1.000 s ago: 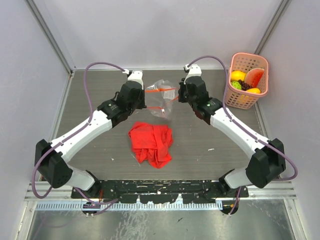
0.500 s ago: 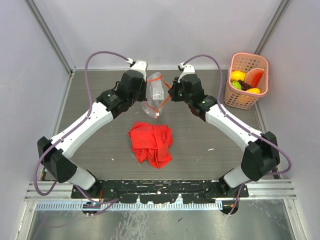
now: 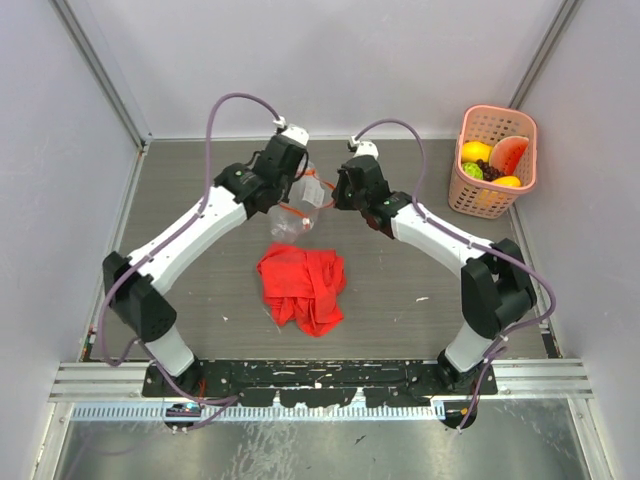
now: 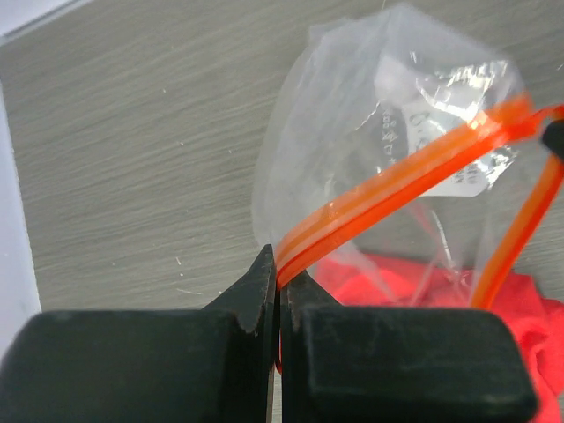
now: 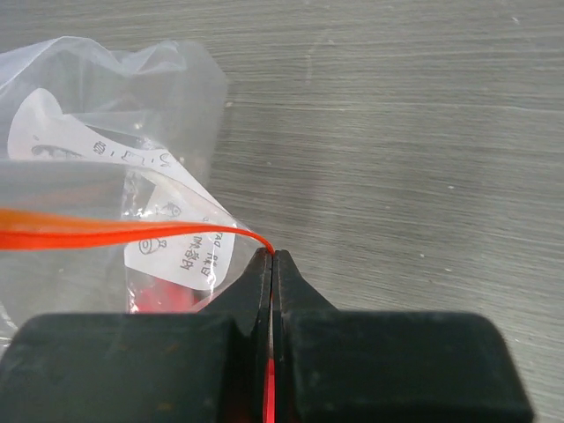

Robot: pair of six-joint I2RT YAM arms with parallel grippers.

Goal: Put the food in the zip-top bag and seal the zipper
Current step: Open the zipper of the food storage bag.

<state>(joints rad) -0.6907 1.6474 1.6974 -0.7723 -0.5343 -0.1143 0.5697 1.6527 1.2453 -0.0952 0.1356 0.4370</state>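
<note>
Zip-top bag [image 3: 296,206] hangs off the counter [image 3: 420,285] at far centre between the two arms, no fruit visible inside it, its orange zipper [image 4: 397,181] spread into a loop in the top view. Left pincer [image 4: 276,275] is clamped tight on one stretch of that zipper and right pincer [image 5: 271,262] is clamped tight on another stretch, fingers fully together on the strip in both wrist views. Crumpled red cloth [image 3: 303,287] lies on the counter just in front of the bag; food [image 3: 489,162] sits in the pink basket [image 3: 497,122] at the far right corner, well apart from the bag.
</note>
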